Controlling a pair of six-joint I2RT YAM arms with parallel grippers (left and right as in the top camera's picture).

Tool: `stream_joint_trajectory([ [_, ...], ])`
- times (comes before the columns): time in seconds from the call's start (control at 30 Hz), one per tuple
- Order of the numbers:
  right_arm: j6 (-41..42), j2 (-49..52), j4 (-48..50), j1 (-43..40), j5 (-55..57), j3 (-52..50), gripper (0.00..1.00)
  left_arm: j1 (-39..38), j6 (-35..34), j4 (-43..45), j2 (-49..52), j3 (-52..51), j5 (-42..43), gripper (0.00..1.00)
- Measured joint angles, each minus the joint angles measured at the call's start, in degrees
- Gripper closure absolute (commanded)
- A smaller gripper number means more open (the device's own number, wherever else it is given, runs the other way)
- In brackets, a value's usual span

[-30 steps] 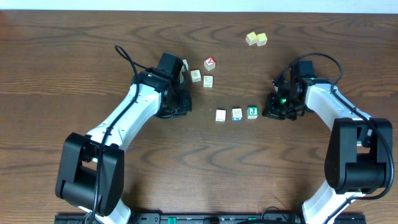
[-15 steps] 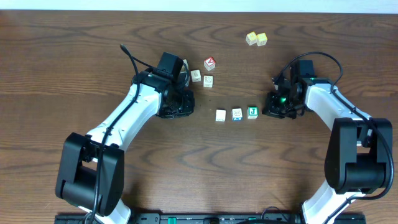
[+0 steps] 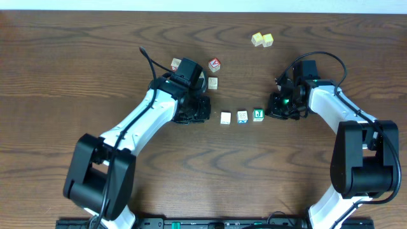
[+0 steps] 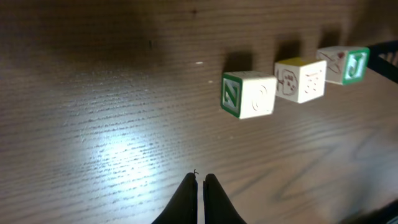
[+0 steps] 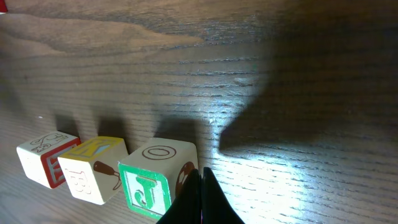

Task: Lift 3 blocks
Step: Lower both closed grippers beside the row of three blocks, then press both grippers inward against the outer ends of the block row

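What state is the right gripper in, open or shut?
Shut. In the right wrist view the right gripper shows black fingertips meeting, no gap, empty, beside the green-faced wooden J cube.

Your counter [image 4: 93,93] is dark wood, its grain showing as fine ridged lines under a soft satin sheen. A bright patch of glare lies just ahead of the left fingers [image 4: 185,200], which look matt black. Beyond the glare, the Z-sided block [image 4: 249,94], the yellow-topped block [image 4: 300,79] and the J block [image 5: 148,186] look like smooth painted wood, with matt whitish faces and flat colour print.
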Motion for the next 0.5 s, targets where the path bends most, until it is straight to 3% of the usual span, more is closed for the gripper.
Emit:
stream_joint_trajectory([
  [0.5,0.0,0.0,0.4,0.0,0.0,0.0,0.99,-2.3,-4.3,7.0,6.9,0.0,3.1,0.93],
])
